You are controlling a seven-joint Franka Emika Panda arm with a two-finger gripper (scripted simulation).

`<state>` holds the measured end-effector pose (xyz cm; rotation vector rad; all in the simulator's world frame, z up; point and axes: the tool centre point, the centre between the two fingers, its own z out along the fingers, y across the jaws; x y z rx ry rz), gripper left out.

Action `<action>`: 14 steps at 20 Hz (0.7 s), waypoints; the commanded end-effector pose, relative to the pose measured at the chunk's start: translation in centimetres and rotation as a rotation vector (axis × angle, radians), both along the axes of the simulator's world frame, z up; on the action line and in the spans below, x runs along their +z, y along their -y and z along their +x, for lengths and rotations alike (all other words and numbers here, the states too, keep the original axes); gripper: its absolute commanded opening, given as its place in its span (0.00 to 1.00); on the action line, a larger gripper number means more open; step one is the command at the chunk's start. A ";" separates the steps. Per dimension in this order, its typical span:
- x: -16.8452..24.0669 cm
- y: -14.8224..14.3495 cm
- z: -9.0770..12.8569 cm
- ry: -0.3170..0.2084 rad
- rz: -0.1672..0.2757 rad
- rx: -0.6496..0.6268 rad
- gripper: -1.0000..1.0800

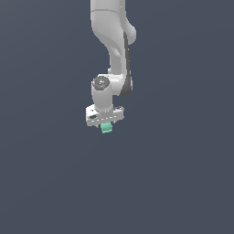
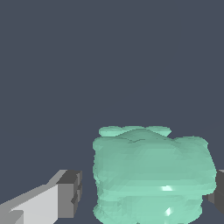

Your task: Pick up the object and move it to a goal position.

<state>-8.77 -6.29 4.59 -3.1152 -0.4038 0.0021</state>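
Note:
The object (image 1: 107, 128) is a small mint-green lumpy blob with ridged segments. In the exterior view it sits just under the white gripper (image 1: 106, 122), near the middle of the dark floor, and the hand hides the fingers. In the wrist view the object (image 2: 151, 175) fills the space between the jaws of the gripper (image 2: 146, 194). One grey fingertip (image 2: 69, 192) stands a small gap away from the blob. The other fingertip (image 2: 218, 192) is at the blob's edge, mostly cut off by the frame. The jaws are open around the object. I cannot tell whether the object rests on the floor.
The white arm (image 1: 114, 41) comes down from the top of the exterior view. A plain dark blue-grey floor (image 1: 183, 173) lies all around, with no other objects or edges in sight.

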 end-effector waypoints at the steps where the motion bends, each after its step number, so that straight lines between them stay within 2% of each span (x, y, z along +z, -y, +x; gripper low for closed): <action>1: -0.3 0.0 0.1 0.001 0.000 0.001 0.96; 2: -0.4 0.0 0.1 0.001 0.000 0.001 0.96; 3: -0.4 0.0 0.1 0.001 0.000 0.001 0.00; 14: -0.3 0.1 0.1 0.002 -0.001 -0.001 0.00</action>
